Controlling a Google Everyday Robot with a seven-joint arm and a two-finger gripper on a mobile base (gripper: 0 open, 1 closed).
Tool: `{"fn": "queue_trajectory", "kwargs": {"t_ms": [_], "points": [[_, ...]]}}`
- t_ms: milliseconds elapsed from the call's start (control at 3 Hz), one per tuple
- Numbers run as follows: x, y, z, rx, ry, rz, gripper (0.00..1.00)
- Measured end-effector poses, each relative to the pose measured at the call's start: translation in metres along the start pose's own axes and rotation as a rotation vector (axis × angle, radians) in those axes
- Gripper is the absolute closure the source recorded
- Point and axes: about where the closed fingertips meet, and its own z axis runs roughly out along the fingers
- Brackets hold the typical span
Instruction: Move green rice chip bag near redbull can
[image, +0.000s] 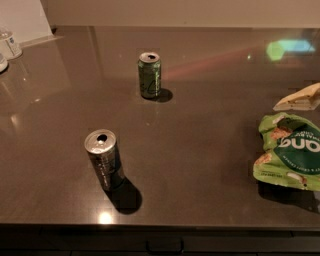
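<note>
The green rice chip bag lies crinkled at the right edge of the dark counter, with its dark green logo facing up and partly cut off by the frame. The redbull can, slim and silver-grey with an opened top, stands upright at the front left. My gripper shows as a cream-coloured tip coming in from the right edge, just behind and above the bag and far from the redbull can. Most of the gripper is out of view.
A shorter green can stands upright at the middle back of the counter. Two small clear containers sit at the far left corner by a white wall. The counter's front edge runs along the bottom, with a drawer handle below.
</note>
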Motion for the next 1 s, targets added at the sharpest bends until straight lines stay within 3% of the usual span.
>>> {"fn": "queue_trajectory", "kwargs": {"t_ms": [333,1000], "points": [[-0.035,-0.007,0.029,0.054,-0.128,0.011,0.05],[-0.051,-0.015,0.036,0.085,-0.157,0.039,0.53]]}}
